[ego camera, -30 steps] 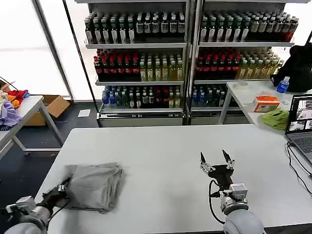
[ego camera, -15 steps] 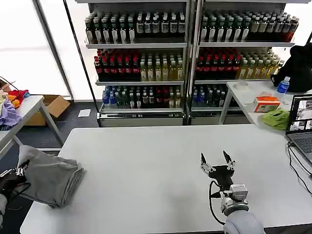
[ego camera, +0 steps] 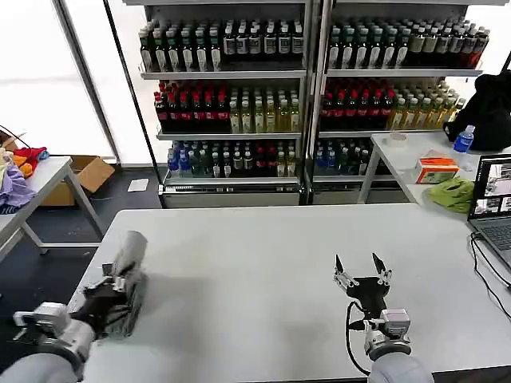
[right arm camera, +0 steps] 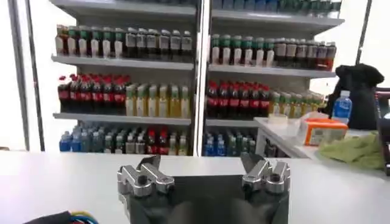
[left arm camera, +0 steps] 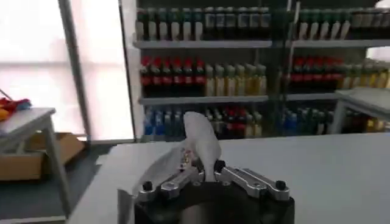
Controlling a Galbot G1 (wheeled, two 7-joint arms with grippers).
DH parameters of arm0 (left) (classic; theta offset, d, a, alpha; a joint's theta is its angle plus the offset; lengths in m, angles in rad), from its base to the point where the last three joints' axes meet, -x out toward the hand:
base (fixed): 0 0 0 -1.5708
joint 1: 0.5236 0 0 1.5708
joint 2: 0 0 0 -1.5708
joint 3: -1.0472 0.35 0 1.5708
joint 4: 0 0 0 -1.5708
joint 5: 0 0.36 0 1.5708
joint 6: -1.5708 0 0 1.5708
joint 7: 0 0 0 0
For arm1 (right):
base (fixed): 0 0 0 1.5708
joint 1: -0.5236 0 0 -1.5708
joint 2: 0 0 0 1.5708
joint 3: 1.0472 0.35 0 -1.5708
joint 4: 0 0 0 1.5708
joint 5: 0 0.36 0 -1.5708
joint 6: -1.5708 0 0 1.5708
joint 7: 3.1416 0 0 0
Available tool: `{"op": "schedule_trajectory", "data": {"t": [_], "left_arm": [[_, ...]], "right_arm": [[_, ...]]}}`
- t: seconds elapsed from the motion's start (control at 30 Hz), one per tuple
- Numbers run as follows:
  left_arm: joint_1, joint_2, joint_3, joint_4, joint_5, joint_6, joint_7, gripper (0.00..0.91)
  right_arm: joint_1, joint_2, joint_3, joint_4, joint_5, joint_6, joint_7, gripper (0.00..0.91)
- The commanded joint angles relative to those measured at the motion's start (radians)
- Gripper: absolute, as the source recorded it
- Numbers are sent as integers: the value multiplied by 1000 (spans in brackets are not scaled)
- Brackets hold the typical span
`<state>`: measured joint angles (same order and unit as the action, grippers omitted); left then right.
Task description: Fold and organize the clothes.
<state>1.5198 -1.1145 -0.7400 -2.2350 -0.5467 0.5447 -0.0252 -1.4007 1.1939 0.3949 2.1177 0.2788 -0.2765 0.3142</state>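
A light grey shirt (ego camera: 128,275) is bunched up and stands partly upright at the white table's (ego camera: 263,255) left edge. My left gripper (ego camera: 110,297) is shut on its lower part. In the left wrist view the grey shirt (left arm camera: 201,135) rises from between the closed fingertips of the left gripper (left arm camera: 205,168), with a small multicoloured print beside them. My right gripper (ego camera: 361,269) hovers over the table's front right, fingers spread and nothing between them. The right wrist view shows the right gripper (right arm camera: 204,170) open over bare tabletop.
Drink shelves (ego camera: 303,88) line the back. A side table at right carries a laptop (ego camera: 493,203), a green cloth (ego camera: 451,194), an orange box (ego camera: 437,169) and a water bottle (ego camera: 463,139). Another table at left holds a lilac cloth (ego camera: 12,187); a cardboard box (ego camera: 84,177) sits on the floor.
My left gripper swung out past the table's left edge with the shirt, then came back in. The shirt went from lying flat and folded to bunched upright. The right gripper barely moved.
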Motion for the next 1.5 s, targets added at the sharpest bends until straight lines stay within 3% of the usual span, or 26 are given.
{"op": "schedule_trajectory", "data": {"t": [0.03, 0.23, 0.27, 0.3, 0.4, 0.67, 0.9, 1.13, 1.3, 1.5], "left_arm": [[-147, -178, 517, 44, 132, 24, -88, 0], [-260, -295, 630, 174, 158, 32, -91, 10], [-268, -301, 631, 193, 169, 31, -83, 222], [-280, -303, 628, 222, 173, 31, -81, 282], [-305, -297, 615, 270, 170, 27, -82, 907], [-326, -275, 606, 200, -41, -59, -69, 907], [-324, -207, 492, 170, -40, -47, -111, 907], [-256, -35, 303, 153, -46, 5, -69, 907], [-210, 44, 219, 129, -93, 11, -64, 907], [-158, 58, 171, 97, -104, 19, -64, 907]], "right_arm": [[-59, 55, 19, 4, -53, 0, 2, 907], [-85, 67, 20, 15, -81, -4, 1, 907], [-87, 66, 21, 19, -85, -5, 1, 907], [-87, 61, 22, 21, -84, -7, 0, 907], [-77, 55, 29, 16, -77, -10, 1, 907], [-38, 50, -29, -6, -48, -47, 10, 907], [86, -15, -94, 4, 289, -186, 49, 907], [246, -75, -254, -59, 524, -253, 92, 907], [333, -67, -380, -109, 642, -296, 131, 907], [403, -42, -468, -157, 639, -302, 166, 907]]}}
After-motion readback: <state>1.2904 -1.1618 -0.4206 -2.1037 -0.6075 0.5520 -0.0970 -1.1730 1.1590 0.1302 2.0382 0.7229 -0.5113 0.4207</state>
